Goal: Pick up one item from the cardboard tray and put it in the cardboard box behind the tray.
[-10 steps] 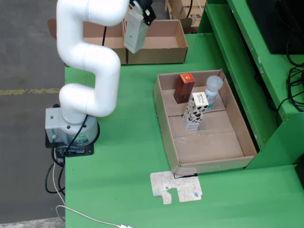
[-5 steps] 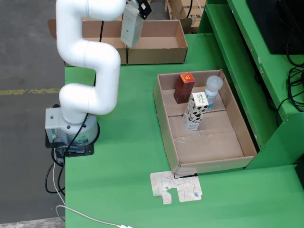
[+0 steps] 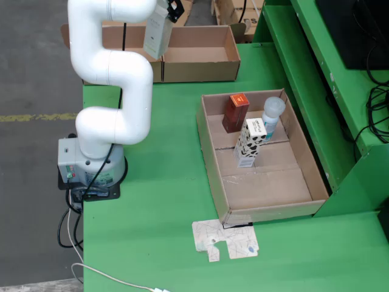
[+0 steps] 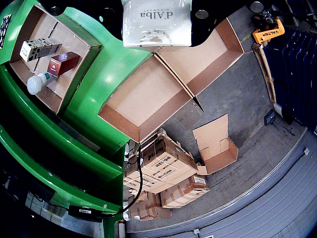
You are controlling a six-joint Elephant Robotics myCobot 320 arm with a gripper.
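Observation:
My gripper (image 3: 172, 8) is shut on a white carton (image 3: 158, 30) printed "d'Alba" (image 4: 156, 21) and holds it in the air above the left part of the long cardboard box (image 3: 200, 56) at the back of the green table. In the wrist view the carton hangs over that box's divided compartments (image 4: 148, 94). The cardboard tray (image 3: 210, 152) holds a red box (image 3: 235, 112), a black-and-white patterned box (image 3: 249, 143) and a white bottle (image 3: 271, 118). These three also show in the wrist view: red box (image 4: 63, 63), patterned box (image 4: 39, 48), bottle (image 4: 39, 82). The fingers show on either side of the carton.
The arm's base (image 3: 91, 167) stands at the table's left edge with cables trailing down. A flattened white package (image 3: 225, 239) lies in front of the tray. A green frame (image 3: 316, 73) rises on the right. Stacked cartons (image 4: 163, 168) sit on the floor beyond the table.

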